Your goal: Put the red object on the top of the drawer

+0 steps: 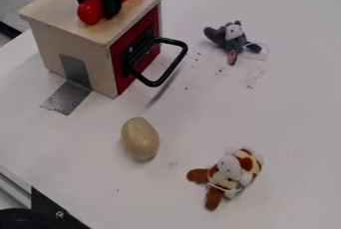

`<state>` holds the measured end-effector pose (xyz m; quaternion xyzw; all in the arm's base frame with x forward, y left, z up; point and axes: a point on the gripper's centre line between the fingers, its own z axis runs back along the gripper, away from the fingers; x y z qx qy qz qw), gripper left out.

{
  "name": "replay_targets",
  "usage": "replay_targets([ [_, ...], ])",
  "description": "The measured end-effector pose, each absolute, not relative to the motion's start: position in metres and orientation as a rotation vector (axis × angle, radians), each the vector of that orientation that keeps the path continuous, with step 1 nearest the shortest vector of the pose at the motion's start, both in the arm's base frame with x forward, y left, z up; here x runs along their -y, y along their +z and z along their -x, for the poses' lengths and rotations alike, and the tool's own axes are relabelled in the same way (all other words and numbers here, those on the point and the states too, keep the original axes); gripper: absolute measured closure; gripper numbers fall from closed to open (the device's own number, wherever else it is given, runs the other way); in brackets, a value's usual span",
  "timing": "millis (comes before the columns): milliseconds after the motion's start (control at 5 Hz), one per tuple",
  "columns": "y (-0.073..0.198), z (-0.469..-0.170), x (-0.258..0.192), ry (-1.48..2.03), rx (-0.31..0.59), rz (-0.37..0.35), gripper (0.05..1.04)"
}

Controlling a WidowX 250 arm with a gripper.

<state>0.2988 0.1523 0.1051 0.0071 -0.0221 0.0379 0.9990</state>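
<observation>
Gripper (98, 3): hangs above the wooden drawer unit (71, 36); stands partly open, one finger on either side of the red object (91, 12); firmness of hold, cannot tell. Red object: lies aslant on top of the unit, between the fingers. Black handle (174, 63): juts from the red front. Tan oval object (140, 139): lies on the table (293, 108), nearer the camera. Grey plush (234, 36): right of the handle. Brown-and-white plush (230, 171): lower right.

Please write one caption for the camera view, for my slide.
Black gripper at the red object atop a small wooden drawer unit.
</observation>
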Motion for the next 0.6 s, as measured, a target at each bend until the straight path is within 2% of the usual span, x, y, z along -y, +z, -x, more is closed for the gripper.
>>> replay_targets([
  [200,0.117,-0.295,-0.144,0.057,0.054,0.024,0.074],
  [400,0.149,-0.297,-0.139,0.059,0.13,0.019,0.082],
  [600,0.161,-0.298,-0.13,0.056,0.142,0.028,0.083],
])
